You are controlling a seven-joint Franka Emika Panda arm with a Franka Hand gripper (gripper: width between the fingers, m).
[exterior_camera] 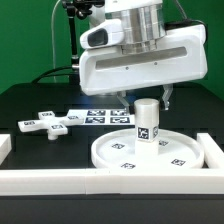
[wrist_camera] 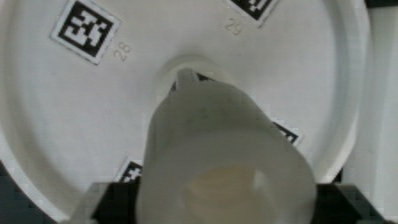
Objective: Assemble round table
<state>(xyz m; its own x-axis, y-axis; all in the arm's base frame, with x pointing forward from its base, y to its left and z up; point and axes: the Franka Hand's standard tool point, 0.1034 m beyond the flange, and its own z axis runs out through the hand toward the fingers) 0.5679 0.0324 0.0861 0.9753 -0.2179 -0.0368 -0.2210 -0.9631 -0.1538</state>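
The large rimmed round disc [exterior_camera: 130, 153] lies flat against the white border wall at the exterior view's right. The short cylindrical post [exterior_camera: 147, 124] stands upright at the disc's middle, a tag on its side. My gripper [exterior_camera: 145, 100] comes straight down over the post's top and is shut on it. In the wrist view the blurred post [wrist_camera: 214, 130] fills the space between the two black fingers [wrist_camera: 111, 203], with the disc [wrist_camera: 107, 100] and its tags beneath. The cross-shaped piece [exterior_camera: 55, 122] lies loose on the black table, off to the exterior view's left.
The marker board [exterior_camera: 105, 116] lies flat behind the disc. The white border wall [exterior_camera: 60, 181] runs along the table's front and turns up at the exterior view's right [exterior_camera: 213, 150]. The arm's white wrist housing [exterior_camera: 140, 55] hangs over the disc.
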